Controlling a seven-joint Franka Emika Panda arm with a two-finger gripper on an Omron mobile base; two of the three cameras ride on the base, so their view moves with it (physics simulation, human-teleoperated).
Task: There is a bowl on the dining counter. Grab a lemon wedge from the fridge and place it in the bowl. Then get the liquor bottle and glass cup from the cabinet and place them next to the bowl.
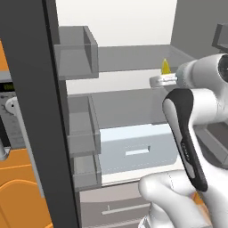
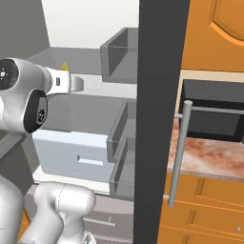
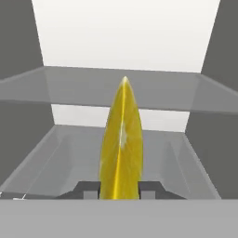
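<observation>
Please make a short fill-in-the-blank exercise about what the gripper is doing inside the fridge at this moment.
1. The gripper is shut on a yellow ____ wedge.
2. In the hand view, the wedge stands between the two dark ____.
3. The arm reaches into the open ____, above the pale drawer.

Missing words: lemon; finger tips; fridge

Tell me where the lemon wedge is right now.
The lemon wedge stands upright, pinched in the tool, inside the open fridge; in the left base view its tip pokes up by the shelf.
</observation>
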